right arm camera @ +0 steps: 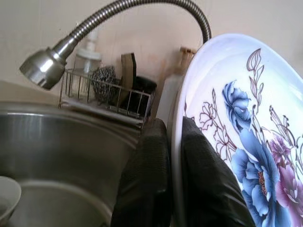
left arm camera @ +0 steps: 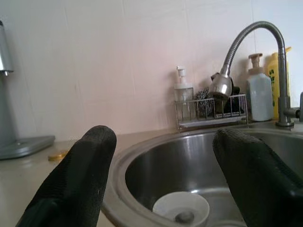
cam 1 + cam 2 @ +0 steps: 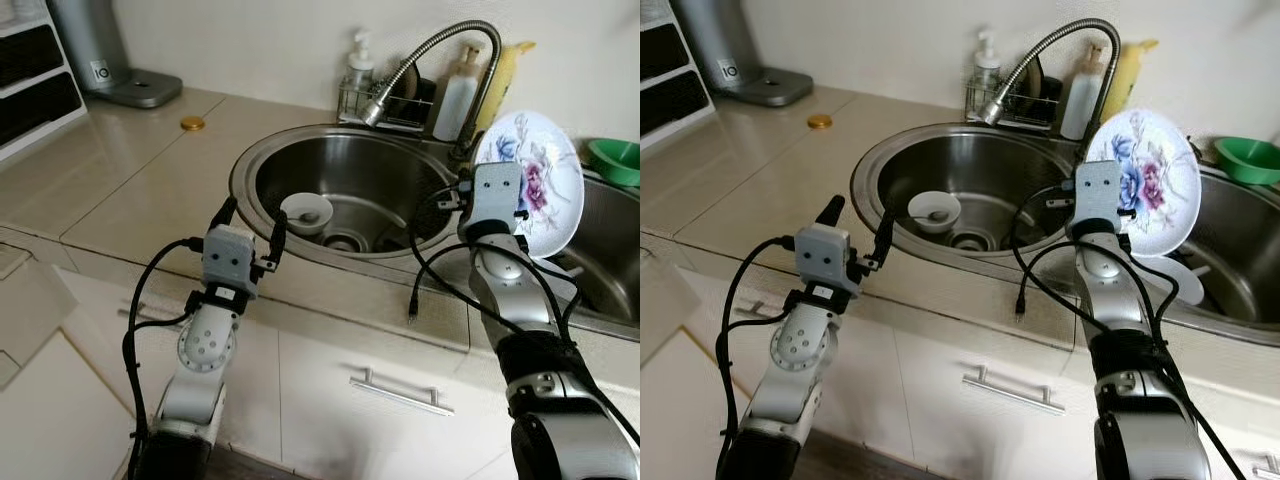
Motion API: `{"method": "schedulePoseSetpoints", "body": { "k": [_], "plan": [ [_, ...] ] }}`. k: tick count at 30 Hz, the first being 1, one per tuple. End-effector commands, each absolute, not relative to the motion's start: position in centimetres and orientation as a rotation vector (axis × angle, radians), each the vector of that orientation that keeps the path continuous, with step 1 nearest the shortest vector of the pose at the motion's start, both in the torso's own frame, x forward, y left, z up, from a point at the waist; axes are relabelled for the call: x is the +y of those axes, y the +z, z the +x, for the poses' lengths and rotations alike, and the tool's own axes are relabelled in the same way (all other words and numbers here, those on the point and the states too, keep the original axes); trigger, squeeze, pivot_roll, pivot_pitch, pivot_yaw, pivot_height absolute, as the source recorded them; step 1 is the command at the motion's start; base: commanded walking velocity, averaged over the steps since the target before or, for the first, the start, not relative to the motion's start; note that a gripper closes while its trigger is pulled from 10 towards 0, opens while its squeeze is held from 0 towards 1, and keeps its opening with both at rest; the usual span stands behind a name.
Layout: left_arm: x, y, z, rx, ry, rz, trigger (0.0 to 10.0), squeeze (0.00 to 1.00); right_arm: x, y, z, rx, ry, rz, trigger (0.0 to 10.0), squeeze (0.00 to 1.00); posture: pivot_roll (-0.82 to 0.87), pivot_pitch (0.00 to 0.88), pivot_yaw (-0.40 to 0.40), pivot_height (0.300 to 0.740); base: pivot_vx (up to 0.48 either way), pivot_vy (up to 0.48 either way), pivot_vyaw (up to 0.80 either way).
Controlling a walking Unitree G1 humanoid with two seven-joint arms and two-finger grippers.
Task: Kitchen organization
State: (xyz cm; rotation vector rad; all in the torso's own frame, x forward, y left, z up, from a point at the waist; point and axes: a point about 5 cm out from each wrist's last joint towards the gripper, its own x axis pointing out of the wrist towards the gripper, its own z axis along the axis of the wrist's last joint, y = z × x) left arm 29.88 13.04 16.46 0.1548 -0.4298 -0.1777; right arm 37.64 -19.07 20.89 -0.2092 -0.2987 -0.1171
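Overall light: soft and even, daylight-like, no hard shadows on the countertop (image 3: 130, 190).
Glare: pale reflections on the steel wall of the sink (image 3: 380, 170); small highlights on the faucet (image 1: 47, 66).
Shadows: faint, under the cabinet edge and inside the basin.
Sharpness: head views clear, no motion blur.
Out of focus: black fingers (image 2: 75, 184) very near the left wrist lens, soft at the edges; the plate (image 1: 246, 142) also slightly soft.
Distortion: mild bending of lines toward the corners in the head views.
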Motion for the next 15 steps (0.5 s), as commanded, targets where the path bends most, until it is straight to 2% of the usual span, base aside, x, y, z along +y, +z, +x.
{"method": "schedulePoseSetpoints", "body": {
  "k": [1, 9, 15],
  "plan": [
    [12.73, 16.87, 29.81, -0.448, -0.192, 0.152, 10.0, 0.0, -19.38, 22.46, 37.34, -0.384, -0.136, -0.253, 10.0, 0.0, 0.09, 0.0, -0.044, 0.74, 0.371, 0.0, 0.0],
    [12.64, 16.88, 29.73, -0.451, -0.199, 0.142, 10.0, 0.0, -19.41, 22.41, 37.17, -0.399, -0.145, -0.265, 10.0, 0.0, 0.09, 0.0, -0.045, 0.74, 0.36, 0.0, 0.0],
    [12.22, 16.9, 29.73, -0.447, -0.212, 0.148, 10.0, 0.0, -19.53, 22.22, 37.21, -0.388, -0.16, -0.256, 10.0, 0.0, 0.09, 0.0, -0.046, 0.74, 0.0, 0.0, 0.0]
  ]
}}
